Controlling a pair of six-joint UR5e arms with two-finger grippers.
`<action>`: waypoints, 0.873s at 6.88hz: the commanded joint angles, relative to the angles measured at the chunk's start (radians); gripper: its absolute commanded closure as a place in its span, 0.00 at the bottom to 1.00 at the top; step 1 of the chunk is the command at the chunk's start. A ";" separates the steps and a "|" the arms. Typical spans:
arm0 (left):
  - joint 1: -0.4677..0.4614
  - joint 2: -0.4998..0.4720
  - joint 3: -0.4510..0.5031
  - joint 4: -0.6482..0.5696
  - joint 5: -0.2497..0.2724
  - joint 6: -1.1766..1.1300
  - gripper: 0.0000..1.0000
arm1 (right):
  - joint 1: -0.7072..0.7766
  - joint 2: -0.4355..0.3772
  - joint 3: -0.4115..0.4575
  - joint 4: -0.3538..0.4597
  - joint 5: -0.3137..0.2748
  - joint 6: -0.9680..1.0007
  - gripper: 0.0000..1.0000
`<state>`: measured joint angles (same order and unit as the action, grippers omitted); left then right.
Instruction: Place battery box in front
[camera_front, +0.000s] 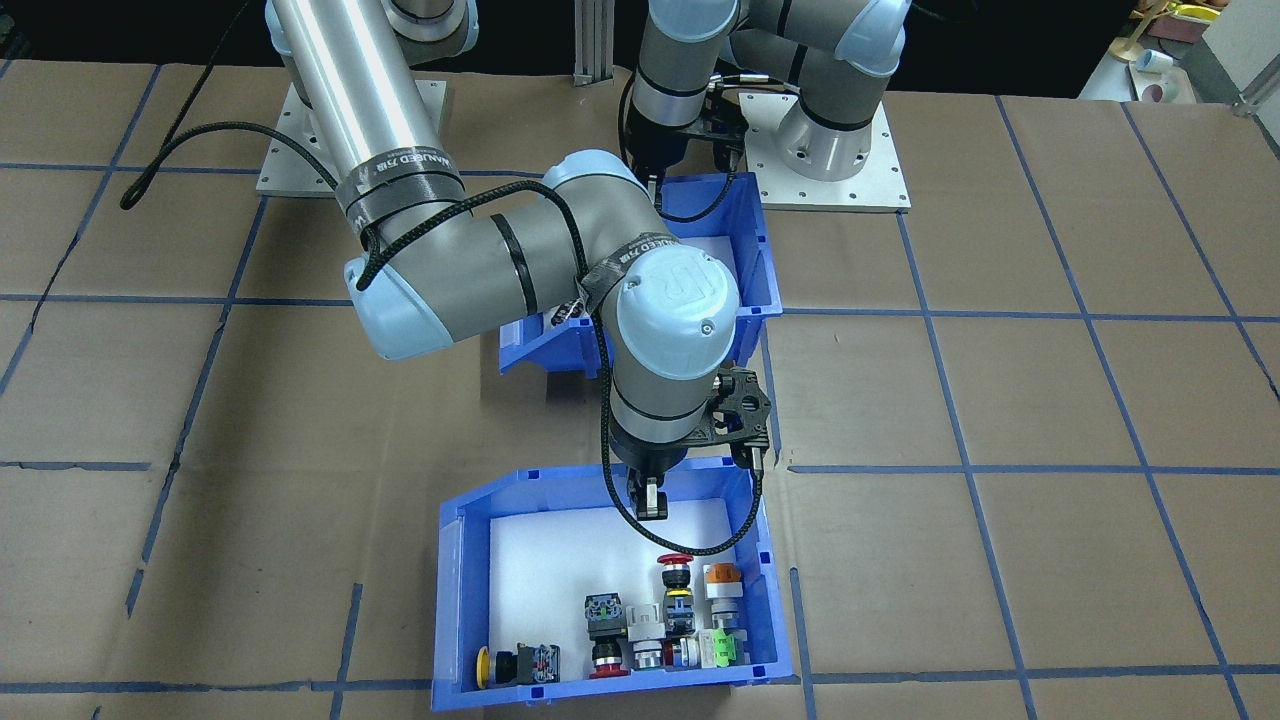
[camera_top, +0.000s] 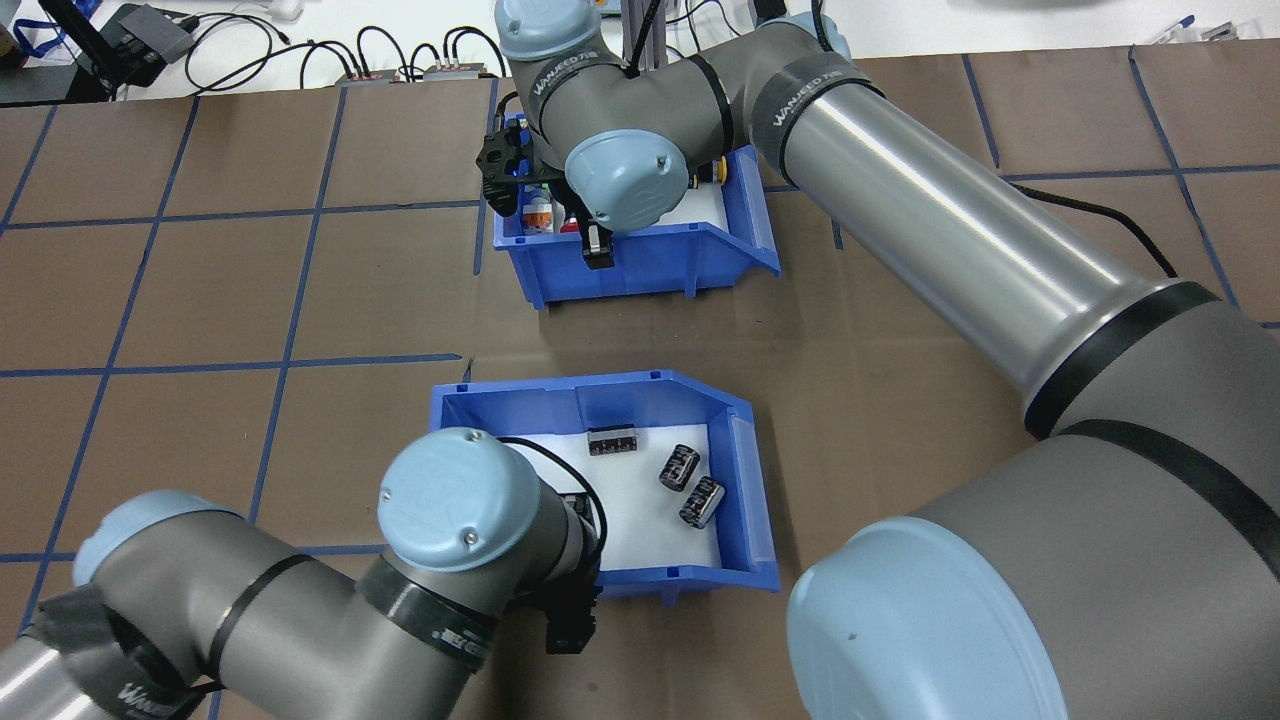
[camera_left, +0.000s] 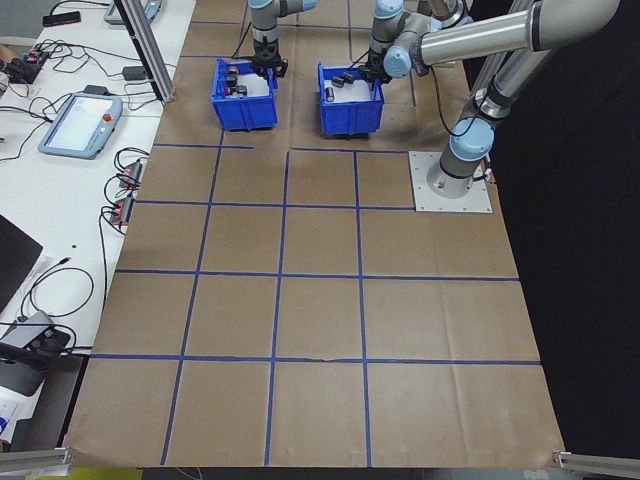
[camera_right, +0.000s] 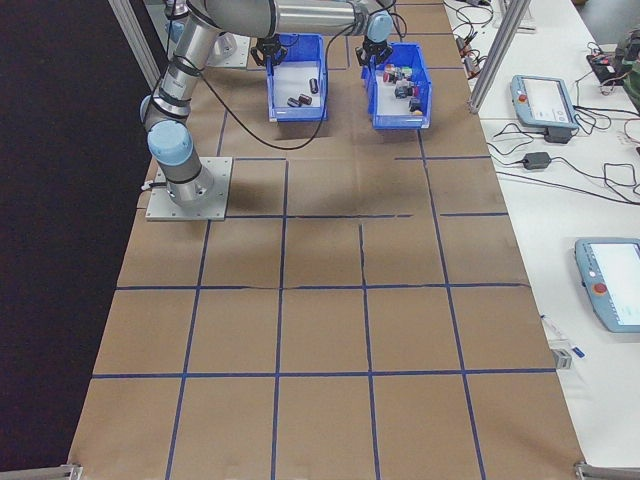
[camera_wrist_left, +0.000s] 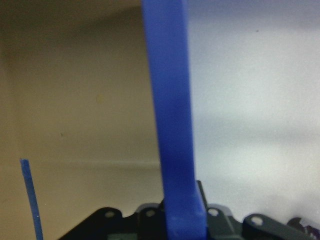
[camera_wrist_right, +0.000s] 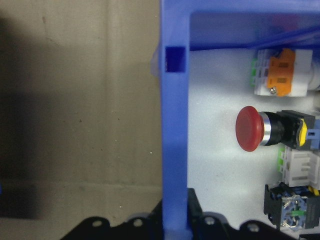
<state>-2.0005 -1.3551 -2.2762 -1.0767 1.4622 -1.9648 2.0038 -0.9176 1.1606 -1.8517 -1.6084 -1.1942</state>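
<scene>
the blue plastic battery box with a white floor pad (camera_top: 745, 470) sits nearest the robot. the left gripper (camera_top: 570, 625) straddles its near wall, clamped on it. the right gripper (camera_front: 652, 497) pinches the switch bin's (camera_front: 455, 600) wall.

two blue bins (camera_top: 600, 405) (camera_top: 640, 265), three battery packs (camera_top: 680, 467), two arms (camera_top: 950, 240)

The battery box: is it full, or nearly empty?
Nearly empty. The battery box holds only three small dark battery packs, and most of its white floor pad is bare in the overhead view.
</scene>
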 joint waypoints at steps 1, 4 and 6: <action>0.107 0.076 0.018 -0.126 0.007 0.159 1.00 | -0.058 -0.015 -0.036 0.009 -0.004 -0.028 0.96; 0.332 0.059 0.036 -0.132 0.007 0.419 1.00 | -0.248 -0.090 -0.022 0.112 -0.044 -0.200 0.96; 0.475 0.028 0.081 -0.132 0.001 0.619 1.00 | -0.371 -0.131 -0.021 0.173 -0.051 -0.299 0.96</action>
<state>-1.6166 -1.3044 -2.2288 -1.2084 1.4674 -1.4675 1.7136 -1.0229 1.1384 -1.7168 -1.6554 -1.4290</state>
